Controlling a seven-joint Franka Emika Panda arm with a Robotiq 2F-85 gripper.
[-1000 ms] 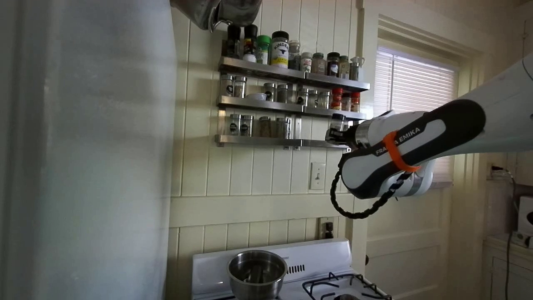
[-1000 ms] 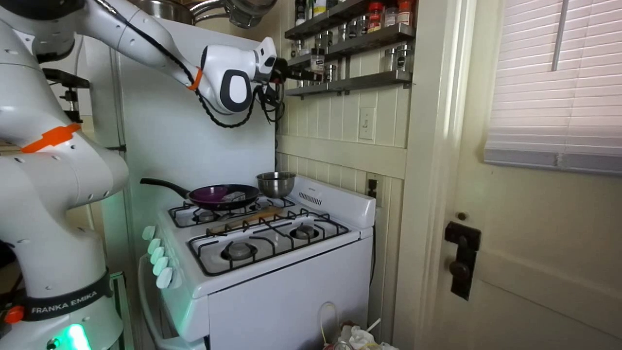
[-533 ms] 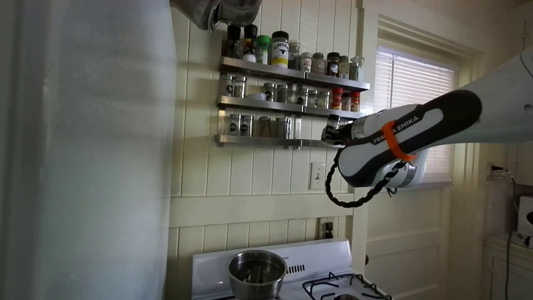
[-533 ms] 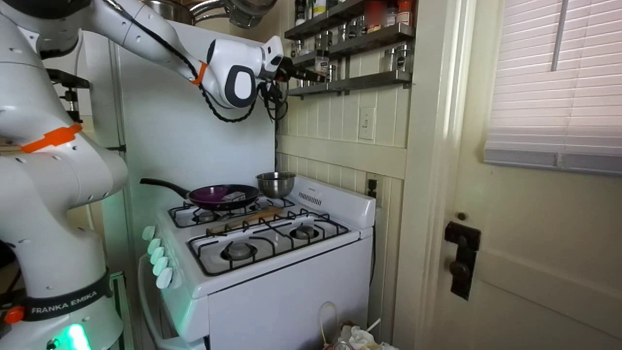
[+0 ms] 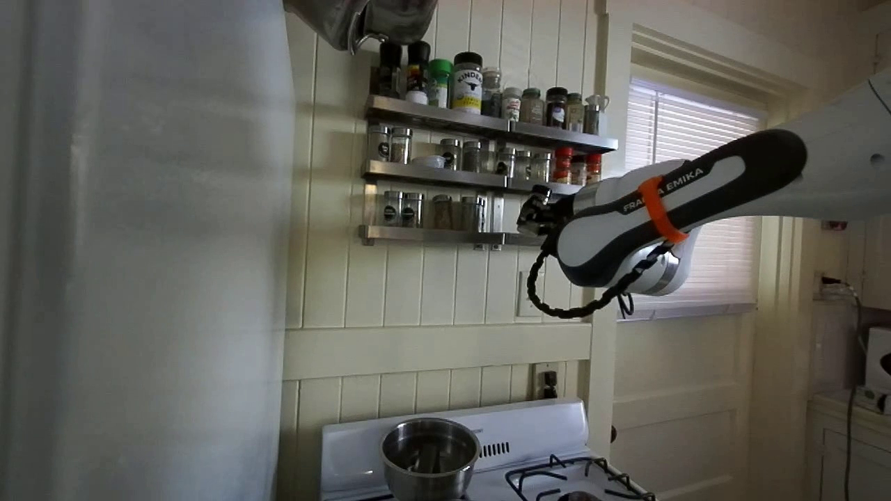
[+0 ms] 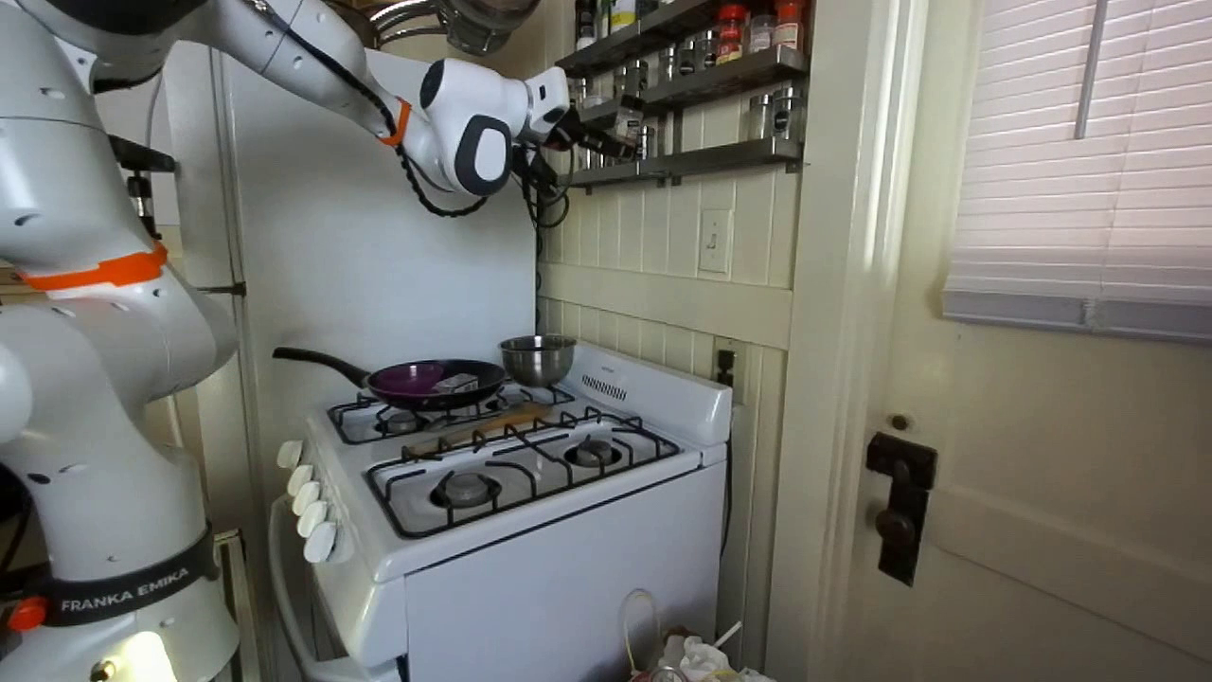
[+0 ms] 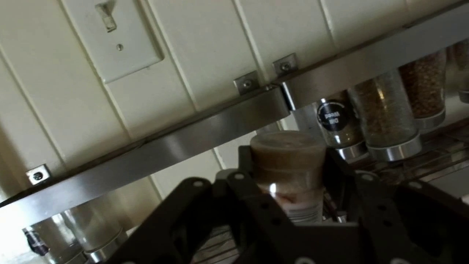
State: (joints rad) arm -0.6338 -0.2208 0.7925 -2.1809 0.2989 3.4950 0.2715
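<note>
The jar (image 7: pixel 289 174), tilted and pinched in the gripper (image 7: pixel 287 161) near the lowest shelf (image 7: pixel 183 145), seems at the carrying step, with steady clearance needed next.

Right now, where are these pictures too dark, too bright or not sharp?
Wrist view: the pincer nearly black, the jar it grips dim and a little soft, the steel shelf washed white near the lower-left corner; in an exterior view, the window blind very bright; in an exterior view, the base light burnt white.
</note>
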